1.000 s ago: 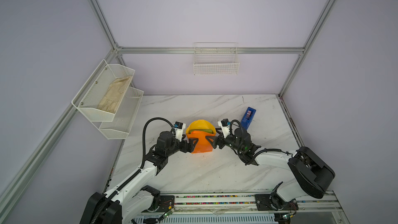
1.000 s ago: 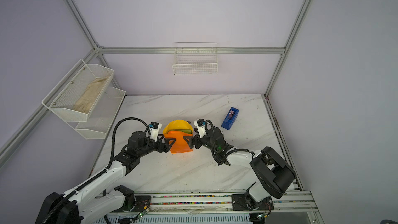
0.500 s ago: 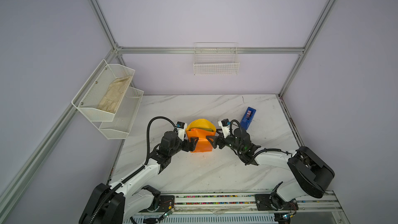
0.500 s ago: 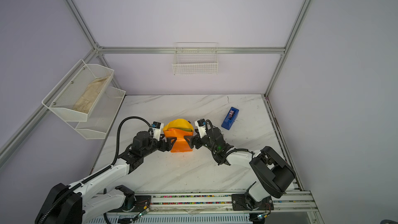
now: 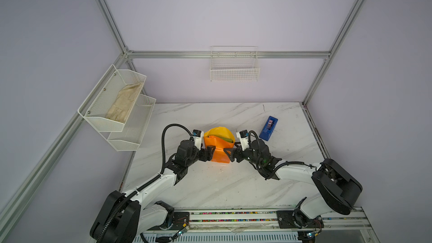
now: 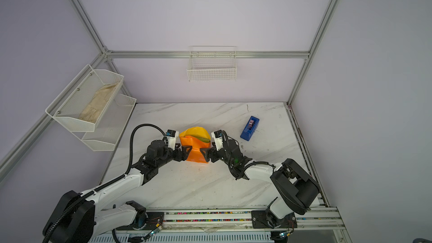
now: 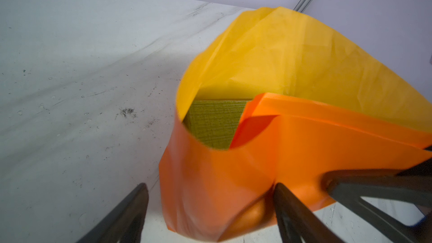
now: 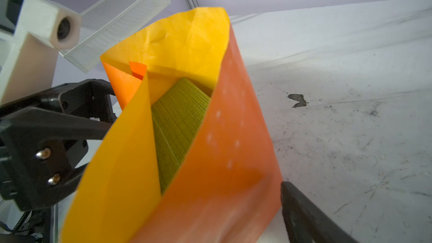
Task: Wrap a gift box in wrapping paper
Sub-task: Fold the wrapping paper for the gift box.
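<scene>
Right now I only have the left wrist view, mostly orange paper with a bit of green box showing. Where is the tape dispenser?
Observer: The blue tape dispenser stands on the table to the robot's right of the wrapping paper, apart from it, out past the right wrist toward the back wall.
Operator: How does the other pincer stand?
Observer: The right pincer is at the paper's right side with its jaws spread. It faces the left pincer across the bundle.
Operator: Is anything stored off the table?
Observer: A beige cloth lies in the upper tray of the rack on the left wall.
</scene>
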